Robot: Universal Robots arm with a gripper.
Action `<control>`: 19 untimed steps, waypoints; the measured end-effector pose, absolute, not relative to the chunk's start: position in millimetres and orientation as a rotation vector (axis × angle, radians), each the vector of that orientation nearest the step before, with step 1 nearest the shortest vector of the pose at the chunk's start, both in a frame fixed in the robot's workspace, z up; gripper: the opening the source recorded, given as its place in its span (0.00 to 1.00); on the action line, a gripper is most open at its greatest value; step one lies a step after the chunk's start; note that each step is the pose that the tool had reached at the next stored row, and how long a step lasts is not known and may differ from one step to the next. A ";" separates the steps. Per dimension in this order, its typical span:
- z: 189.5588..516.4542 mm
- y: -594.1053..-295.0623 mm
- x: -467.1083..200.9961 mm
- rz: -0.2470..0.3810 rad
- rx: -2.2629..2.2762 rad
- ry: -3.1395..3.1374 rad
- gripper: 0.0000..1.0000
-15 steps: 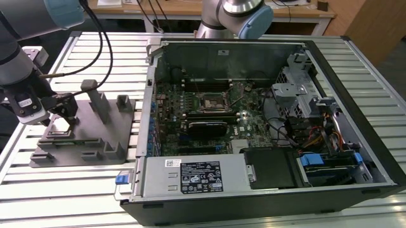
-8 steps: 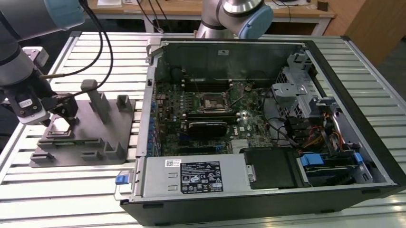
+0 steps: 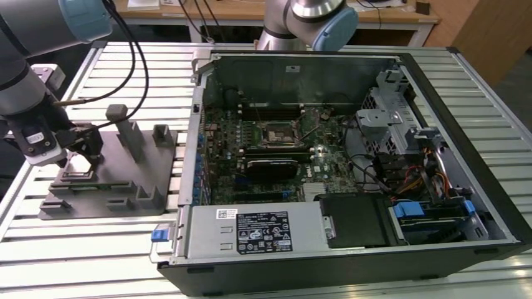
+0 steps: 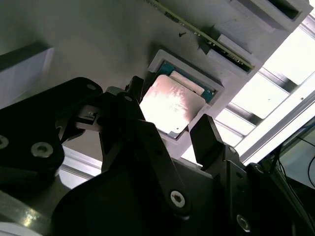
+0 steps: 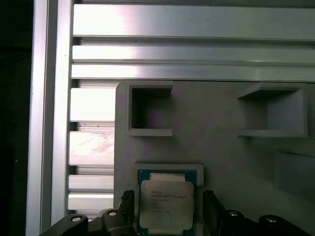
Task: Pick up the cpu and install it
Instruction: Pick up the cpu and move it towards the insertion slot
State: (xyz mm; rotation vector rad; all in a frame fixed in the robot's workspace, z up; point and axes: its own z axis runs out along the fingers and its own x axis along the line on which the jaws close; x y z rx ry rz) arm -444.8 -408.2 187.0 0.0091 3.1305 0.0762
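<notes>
Resting in grey fixture (image 5: 221, 147), cpu (image 5: 166, 204) between spread fingers (image 5: 210, 211).

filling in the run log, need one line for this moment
tool: open, straddling cpu | cpu: flat in grey fixture pocket, not lifted

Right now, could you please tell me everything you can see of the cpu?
The cpu is a small flat square chip with a pale silvery metal lid over a blue-green board. It lies flat, lid up, in a raised-rim pocket of the grey fixture. The gripper hangs over it, fingers open on either side, not touching it.
</notes>
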 end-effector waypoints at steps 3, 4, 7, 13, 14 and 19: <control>185.4 -408.1 -445.1 0.076 0.009 3.130 0.64; 185.1 -408.1 -445.2 0.076 0.009 3.131 0.58; 185.1 -408.2 -445.2 0.076 0.009 3.131 0.53; 189.7 -408.1 -445.1 0.076 0.009 3.130 0.53; 189.4 -408.1 -445.2 0.077 0.009 3.130 0.53; 186.7 -408.2 -445.2 0.076 0.009 3.131 0.53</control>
